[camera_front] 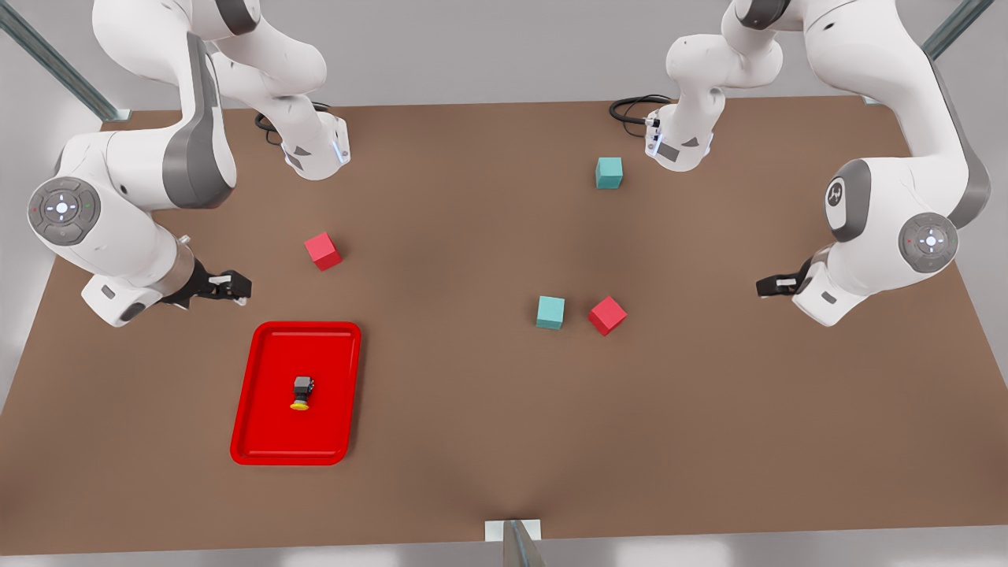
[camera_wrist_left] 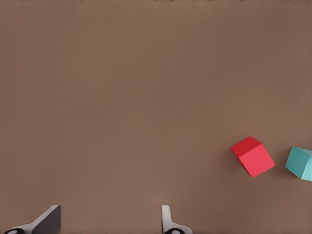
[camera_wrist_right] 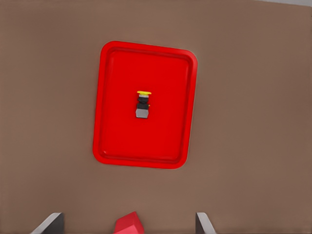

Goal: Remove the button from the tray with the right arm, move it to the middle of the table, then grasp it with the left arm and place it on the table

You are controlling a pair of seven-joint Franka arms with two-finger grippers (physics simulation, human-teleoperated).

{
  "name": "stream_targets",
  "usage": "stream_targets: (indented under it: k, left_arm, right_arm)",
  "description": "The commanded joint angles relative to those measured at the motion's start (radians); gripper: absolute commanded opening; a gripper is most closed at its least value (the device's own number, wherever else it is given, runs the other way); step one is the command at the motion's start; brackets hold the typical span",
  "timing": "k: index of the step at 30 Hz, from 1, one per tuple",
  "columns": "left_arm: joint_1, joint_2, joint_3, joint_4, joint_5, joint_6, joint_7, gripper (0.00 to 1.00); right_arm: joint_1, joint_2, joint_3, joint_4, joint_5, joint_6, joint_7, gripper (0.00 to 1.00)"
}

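You're starting the first step: the button [camera_front: 302,393] is lying on its side near the middle of the red tray [camera_front: 261,441], yellow cap pointing toward the near table edge, untouched by anything. The tray is sitting on the table [camera_front: 472,425] at the front view's left, near side. The right gripper [camera_front: 228,287] is hovering just beyond the tray's far edge, jaws apart and empty; its wrist view is looking down on the tray [camera_wrist_right: 103,97] and button [camera_wrist_right: 142,106], with a red cube [camera_wrist_right: 128,224] between its fingertips [camera_wrist_right: 48,223] at the bottom edge. That cube [camera_front: 323,251] is sitting on the table near the gripper, so you're wanting to avoid clipping it. The left gripper [camera_front: 776,285] is waiting at the front view's right, jaws apart, over bare table, with a red cube [camera_wrist_left: 252,156] and a teal cube [camera_wrist_left: 300,164] off to one side. For a good pick, I'd say you're bringing the right gripper over the tray centre, lining the fingers across the dark body rather than the cap, and dropping low enough to clear the rim. The button is tiny and lying down, so it may slip or roll if you're closing off-centre.
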Motion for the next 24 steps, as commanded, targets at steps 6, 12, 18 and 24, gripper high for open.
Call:
stream_targets:
  k: [6, 12, 18, 24]
  left_arm:
    - [0.01, 0.03, 0.006, 0.002, -0.04, 0.042, 0.025, 1.0]
    - [0.011, 0.05, 0.011, 0.002, -0.043, 0.043, 0.025, 1.0]
    - [0.005, 0.051, 0.009, 0.002, -0.045, 0.059, 0.025, 1.0]
    - [0.005, 0.051, 0.009, 0.002, -0.045, 0.059, 0.025, 1.0]
  right_arm:
    - [0.037, 0.096, -0.002, -0.079, 0.033, 0.182, 0.109, 1.0]
    - [0.046, 0.303, -0.029, -0.17, 0.033, 0.495, 0.255, 1.0]
    - [0.039, 0.364, -0.029, -0.205, 0.016, 0.588, 0.313, 1.0]
    - [-0.015, 0.456, -0.026, -0.203, 0.025, 0.684, 0.313, 1.0]
